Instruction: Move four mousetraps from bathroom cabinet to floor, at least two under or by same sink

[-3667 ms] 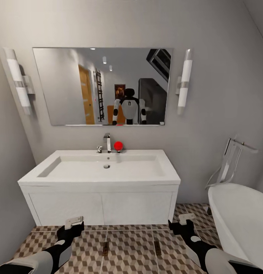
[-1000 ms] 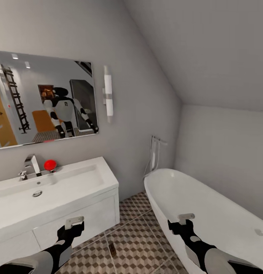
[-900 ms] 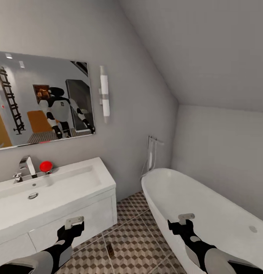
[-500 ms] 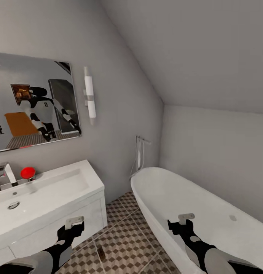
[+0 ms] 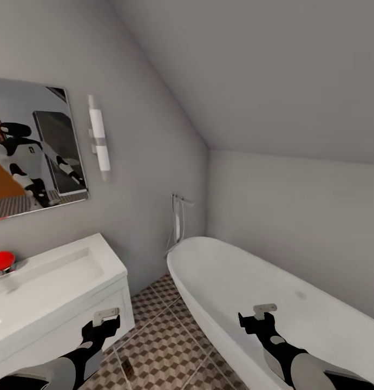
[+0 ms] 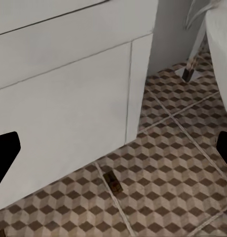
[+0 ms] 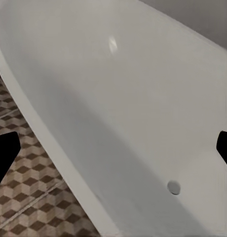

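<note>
Beside the white vanity unit under the glossy white rectangular sink point(image 5: 57, 271), one small flat wooden mousetrap point(image 5: 126, 369) lies on the cube-patterned brown, beige and white tiled bathroom floor point(image 5: 170, 346), close to the foot of the unit; the left wrist view shows the same board point(image 6: 112, 180) on a grout line just out from the white cabinet front. Both arms are held low and forward: the left gripper point(image 5: 105, 315) hangs in front of the vanity with its fingers spread and nothing between them, and the right gripper point(image 5: 264, 310) hangs over the rim of the glossy white oval bathtub point(image 5: 273, 292), equally apart and empty. A red round object point(image 5: 1, 259) sits on the sink surface below the wall mirror point(image 5: 30, 151). With both grippers bare and the head facing the corner by the tub, the step in hand looks like travel between fetches (how many traps are already down cannot be told from here). The orange-brown cabinet appears as a reflection at the mirror's edge, so the next move calls for bringing the base round to face it, then reaching in for another trap.
</note>
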Controlling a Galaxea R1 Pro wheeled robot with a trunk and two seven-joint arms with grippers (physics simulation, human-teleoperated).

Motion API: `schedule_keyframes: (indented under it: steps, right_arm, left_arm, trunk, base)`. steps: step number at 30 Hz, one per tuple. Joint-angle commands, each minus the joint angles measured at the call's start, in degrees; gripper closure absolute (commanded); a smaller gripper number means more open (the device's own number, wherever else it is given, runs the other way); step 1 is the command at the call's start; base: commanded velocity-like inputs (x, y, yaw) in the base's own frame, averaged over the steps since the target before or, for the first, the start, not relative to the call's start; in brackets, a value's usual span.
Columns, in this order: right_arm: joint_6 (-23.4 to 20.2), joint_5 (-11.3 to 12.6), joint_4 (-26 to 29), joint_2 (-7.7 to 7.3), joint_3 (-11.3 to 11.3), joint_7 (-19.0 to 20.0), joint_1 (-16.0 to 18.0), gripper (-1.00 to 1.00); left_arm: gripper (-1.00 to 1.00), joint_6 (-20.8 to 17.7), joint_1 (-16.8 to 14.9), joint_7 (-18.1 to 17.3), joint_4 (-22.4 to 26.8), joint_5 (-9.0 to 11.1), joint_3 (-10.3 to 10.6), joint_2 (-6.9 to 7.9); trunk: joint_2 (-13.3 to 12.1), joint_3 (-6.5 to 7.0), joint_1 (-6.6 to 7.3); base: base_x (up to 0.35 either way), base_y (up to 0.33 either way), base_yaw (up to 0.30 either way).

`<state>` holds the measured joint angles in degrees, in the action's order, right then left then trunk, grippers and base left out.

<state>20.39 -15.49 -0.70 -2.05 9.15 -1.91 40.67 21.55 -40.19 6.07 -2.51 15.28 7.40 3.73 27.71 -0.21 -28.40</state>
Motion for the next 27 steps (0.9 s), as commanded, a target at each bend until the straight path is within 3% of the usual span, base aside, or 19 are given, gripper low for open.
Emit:
schedule_keyframes:
  steps: [1,12,27]
  right_arm:
    - [0.2,-0.6,-0.1,0.01,0.4,-0.2,0.0,-1.0]
    - [0.2,-0.6,-0.1,0.03,0.4,-0.2,0.0,-1.0]
    - [0.2,-0.6,-0.1,0.03,0.4,-0.2,0.0,-1.0]
  left_arm:
    - [-1.0,0.3,-0.1,0.1,-0.2,0.4,0.5,-0.02]
    - [-1.0,0.3,-0.1,0.1,-0.2,0.4,0.5,-0.03]
    - [-1.0,0.3,-0.1,0.1,-0.2,0.4,0.5,-0.03]
  trunk:
    - [-0.4,0.16,0.2]
    - [-4.8,2.14,2.62]
    - [-4.8,2.14,2.62]
  base:
    - [0.0,0.0,-0.274]
    - [0.0,0.0,-0.274]
    - [0.0,0.0,-0.274]
